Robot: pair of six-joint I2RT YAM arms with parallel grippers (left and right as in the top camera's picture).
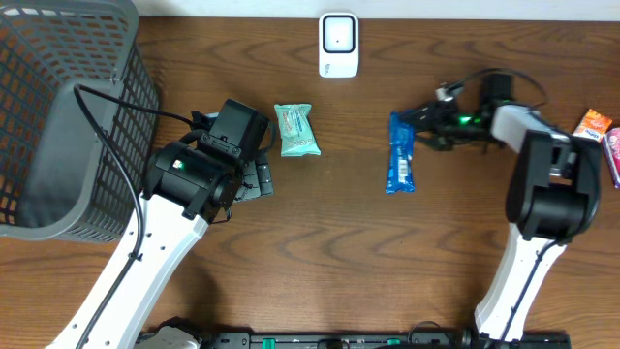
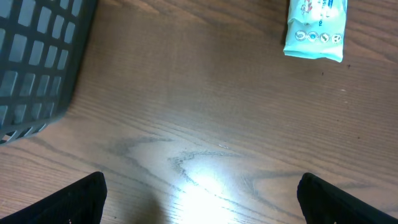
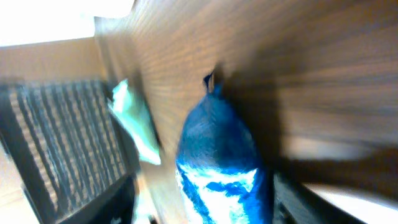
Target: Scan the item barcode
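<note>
Packet [image 1: 401,155], blue, lies flat on the table [image 1: 329,242], its upper end between the fingers of the right pincer [image 1: 417,126]. The wrist view is blurred, but the fingers stand apart, one clear of the wrapper. Left pincer [image 1: 254,180] is spread wide and holds nothing. The green packet [image 1: 295,130] lies just ahead of it, untouched.

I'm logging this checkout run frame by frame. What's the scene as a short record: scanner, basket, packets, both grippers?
scanner: white, at the far edge of the table, centre
basket: grey, far left
teal packet: flat on the table, just beyond the left gripper
blue packet: flat on the table, right of centre
orange packet: right edge
pink packet: right edge, partly cut off
left gripper: open, empty, over bare wood
right gripper: open, at the blue packet's far end; wrist view blurred
</note>
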